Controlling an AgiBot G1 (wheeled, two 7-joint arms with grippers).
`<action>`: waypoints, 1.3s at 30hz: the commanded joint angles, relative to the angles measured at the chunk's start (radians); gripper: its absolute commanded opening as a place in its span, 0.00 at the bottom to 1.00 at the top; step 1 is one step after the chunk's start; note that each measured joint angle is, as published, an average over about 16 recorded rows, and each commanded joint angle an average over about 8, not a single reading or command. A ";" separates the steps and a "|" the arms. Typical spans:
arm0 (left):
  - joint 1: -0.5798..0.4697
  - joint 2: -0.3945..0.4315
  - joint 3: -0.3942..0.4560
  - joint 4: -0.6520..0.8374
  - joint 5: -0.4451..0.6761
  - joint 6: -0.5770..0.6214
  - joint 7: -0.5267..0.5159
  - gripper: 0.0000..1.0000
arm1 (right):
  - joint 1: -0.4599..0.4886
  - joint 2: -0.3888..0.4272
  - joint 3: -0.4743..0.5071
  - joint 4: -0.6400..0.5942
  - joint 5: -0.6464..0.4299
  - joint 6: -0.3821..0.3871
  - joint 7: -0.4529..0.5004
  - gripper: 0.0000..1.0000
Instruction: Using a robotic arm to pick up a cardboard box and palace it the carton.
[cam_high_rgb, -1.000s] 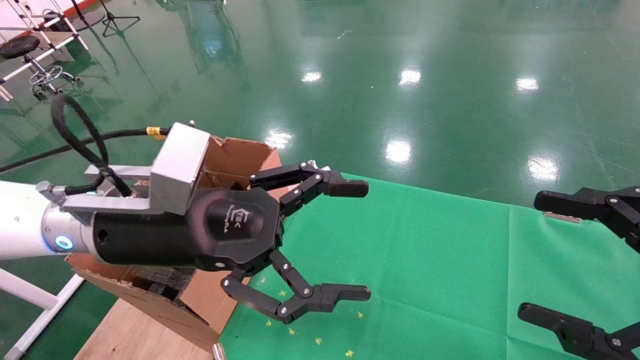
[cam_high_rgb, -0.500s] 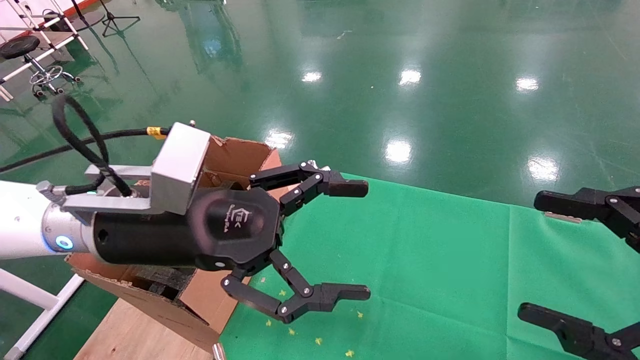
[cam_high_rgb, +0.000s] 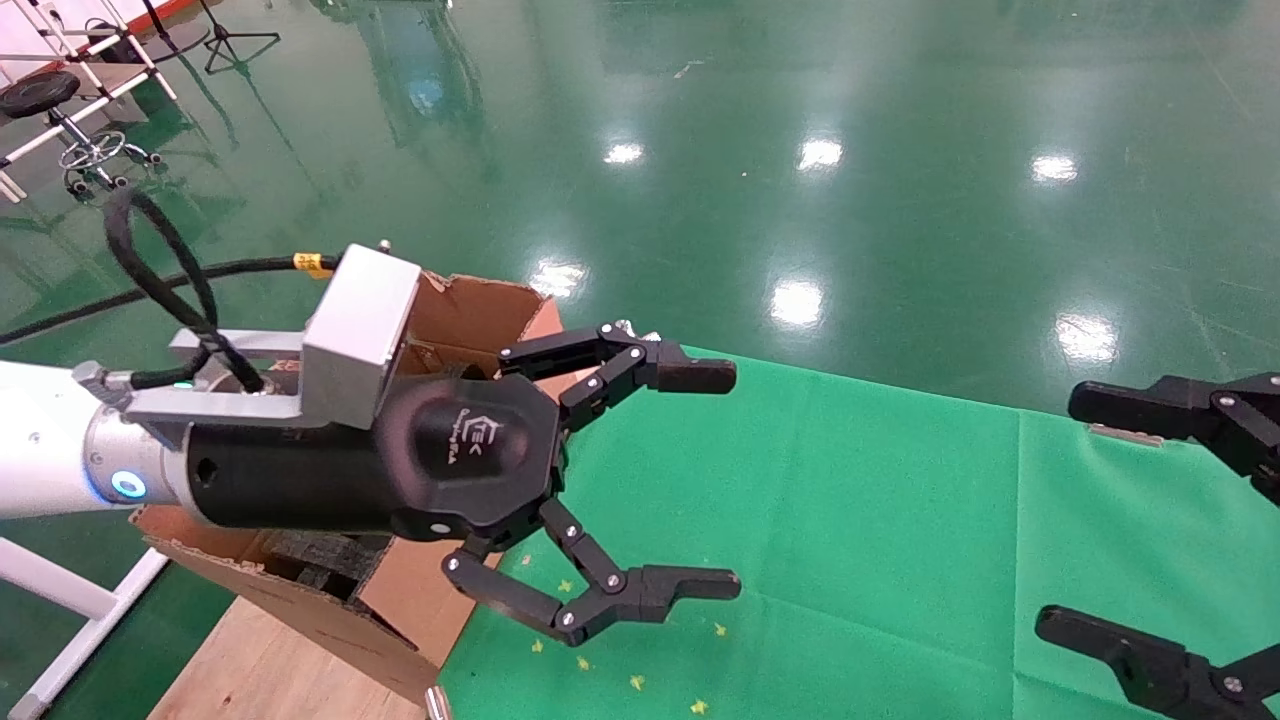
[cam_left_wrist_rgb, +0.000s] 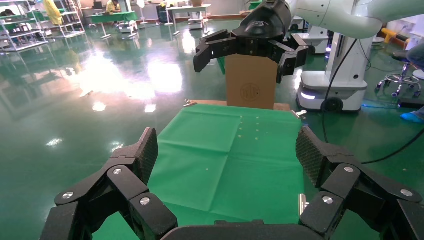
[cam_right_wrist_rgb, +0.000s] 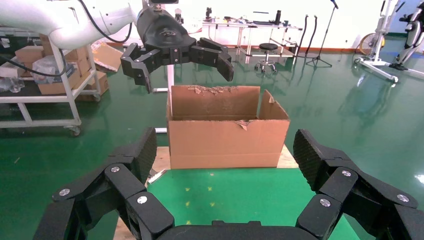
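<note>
Small cardboard box: not visible in any view. Carton (cam_high_rgb: 470, 320) stands at the end of the surface, directly behind and under the left pincer (cam_high_rgb: 700, 480), flaps upright, top edges torn, dark foam (cam_high_rgb: 320, 560) inside near its front corner. From the right wrist view the carton (cam_right_wrist_rgb: 227, 135) faces the right pincer across the green cloth, with the left pincer (cam_right_wrist_rgb: 177, 57) hanging above it.

Left pincer: released, fingers spread wide, nothing between them, raised off the green cloth (cam_high_rgb: 850, 530) and pointing along the surface toward the right pincer. Behind it a silver block (cam_high_rgb: 360, 335), looped black cable (cam_high_rgb: 160, 280), blue light ring (cam_high_rgb: 125, 487) on the white arm.

Right pincer (cam_high_rgb: 1110, 510): released too, empty, fingers apart, at the far end of the cloth well apart from the left one. Small yellow specks (cam_high_rgb: 640, 683) on the cloth just below the left pincer's lower finger. Shiny green floor (cam_high_rgb: 800, 150) beyond the surface.
</note>
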 joint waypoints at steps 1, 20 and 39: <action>0.000 0.000 0.000 0.000 0.000 0.000 0.000 1.00 | 0.000 0.000 0.000 0.000 0.000 0.000 0.000 1.00; 0.000 0.000 0.000 0.000 0.000 0.000 0.000 1.00 | 0.000 0.000 0.000 0.000 0.000 0.000 0.000 1.00; 0.000 0.000 0.000 0.000 0.000 0.000 0.000 1.00 | 0.000 0.000 0.000 0.000 0.000 0.000 0.000 1.00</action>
